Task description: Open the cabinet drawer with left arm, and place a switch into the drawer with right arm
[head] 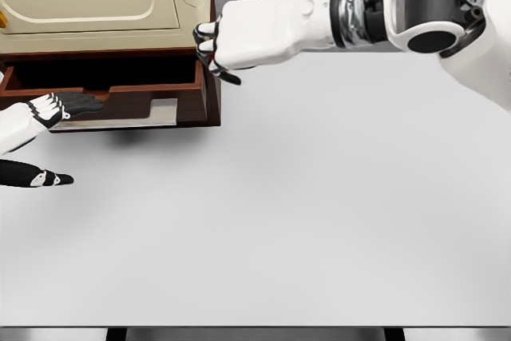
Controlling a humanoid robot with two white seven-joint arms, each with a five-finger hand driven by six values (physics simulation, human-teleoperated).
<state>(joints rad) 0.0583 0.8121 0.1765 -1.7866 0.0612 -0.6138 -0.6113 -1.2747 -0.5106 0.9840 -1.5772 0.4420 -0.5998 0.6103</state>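
The brown cabinet (104,5) with cream panels stands at the table's back left. Its drawer (160,93) is pulled out and its inside is dark. My left hand (68,129) lies open at the drawer's front left, with the fingers (76,104) flat against the front panel and the thumb (52,179) apart below. My right hand (211,49) hovers at the drawer's right edge with its fingers curled. The switch is almost wholly hidden inside this grasp; only a small reddish bit shows between the fingers.
The white table (319,197) spreads out in front of and to the right of the cabinet. Its front edge (255,327) runs along the bottom of the view. My right forearm (383,9) crosses the upper right.
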